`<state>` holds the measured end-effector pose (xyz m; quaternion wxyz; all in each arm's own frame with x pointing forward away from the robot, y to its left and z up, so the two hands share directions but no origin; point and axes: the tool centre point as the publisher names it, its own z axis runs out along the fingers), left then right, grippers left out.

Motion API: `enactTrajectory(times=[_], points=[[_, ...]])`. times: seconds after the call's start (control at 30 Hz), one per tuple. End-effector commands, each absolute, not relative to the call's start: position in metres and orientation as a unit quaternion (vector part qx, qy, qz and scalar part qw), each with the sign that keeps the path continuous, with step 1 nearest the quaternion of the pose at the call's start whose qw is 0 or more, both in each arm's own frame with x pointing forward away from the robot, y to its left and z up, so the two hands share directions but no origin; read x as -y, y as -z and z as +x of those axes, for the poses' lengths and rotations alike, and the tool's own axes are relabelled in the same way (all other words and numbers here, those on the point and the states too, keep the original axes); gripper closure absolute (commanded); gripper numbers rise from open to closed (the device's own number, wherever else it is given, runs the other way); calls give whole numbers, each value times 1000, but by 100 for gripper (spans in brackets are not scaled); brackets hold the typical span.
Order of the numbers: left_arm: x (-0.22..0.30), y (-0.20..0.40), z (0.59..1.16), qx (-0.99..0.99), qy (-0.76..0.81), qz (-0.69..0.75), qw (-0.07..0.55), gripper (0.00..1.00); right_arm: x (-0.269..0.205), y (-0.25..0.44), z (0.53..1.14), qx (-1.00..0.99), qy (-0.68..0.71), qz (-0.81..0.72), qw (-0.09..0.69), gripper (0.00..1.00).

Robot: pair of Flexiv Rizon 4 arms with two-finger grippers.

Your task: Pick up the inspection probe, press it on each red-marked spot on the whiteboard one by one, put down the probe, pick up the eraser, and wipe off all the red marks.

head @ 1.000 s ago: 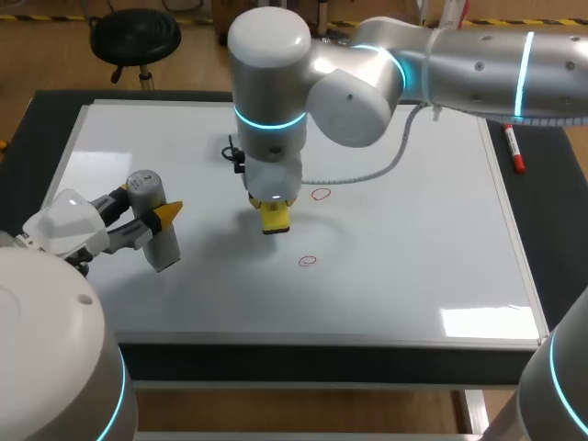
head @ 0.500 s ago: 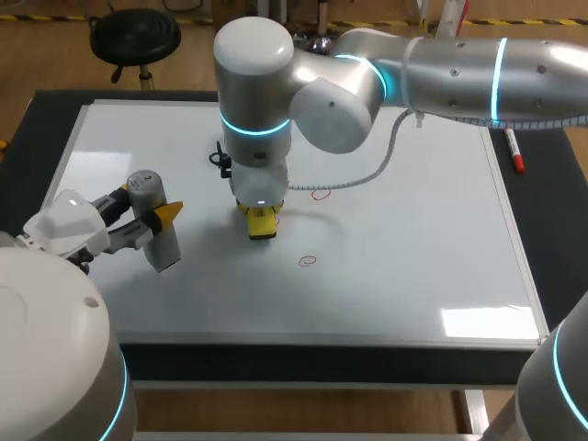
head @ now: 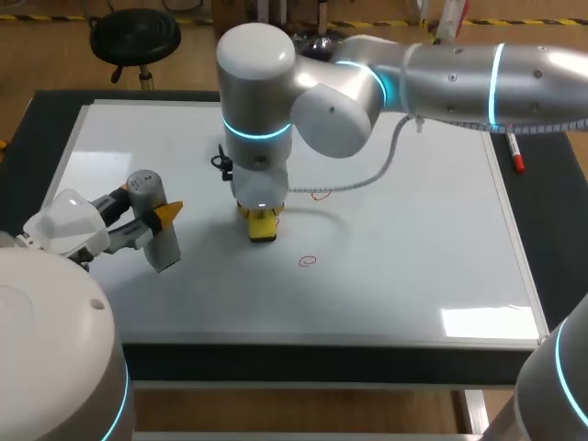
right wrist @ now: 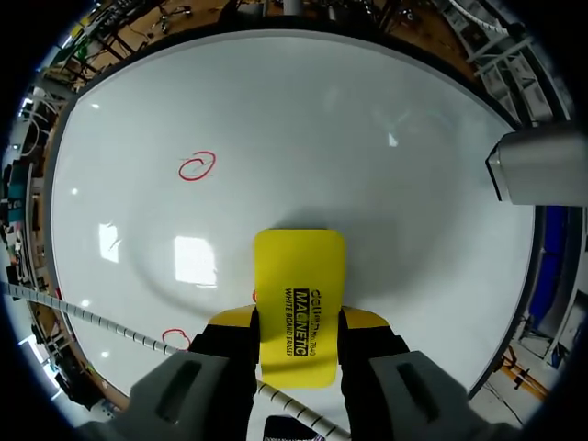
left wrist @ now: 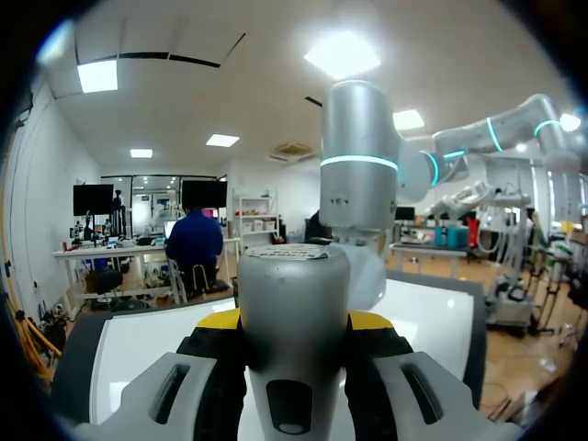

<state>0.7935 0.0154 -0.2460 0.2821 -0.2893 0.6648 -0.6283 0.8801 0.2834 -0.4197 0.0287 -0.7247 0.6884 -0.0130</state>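
Whiteboard (head: pixel 413 276): flat on the table. Right arm (head: pixel 441 69): has shifted left within the last second. Right gripper (right wrist: pixel 296 323): pinches the yellow eraser (right wrist: pixel 299 294), low over mid-board, so wiping is likely under way. Left gripper (left wrist: pixel 294 323): clamped on the probe (left wrist: pixel 292 294), unmoved above the board's left side. Red marks (head: pixel 308 261): three still unwiped.
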Motion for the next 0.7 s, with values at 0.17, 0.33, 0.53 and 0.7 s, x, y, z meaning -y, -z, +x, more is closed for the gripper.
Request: enactTrajectory(times=[0.17,0.33,0.53,0.7], points=[[-12,245,795,-665,626,-292,285,100,-283,427,884,-686,7,-727,17,100],[-12,245,795,-665,626,-292,285,100,-281,430,885,-688,6,-725,14,100],[-12,245,795,-665,626,-292,285,100,-273,433,887,-694,8,-720,9,100],[-12,245,795,-665,626,-292,285,100,-261,433,889,-702,14,-712,7,100]])
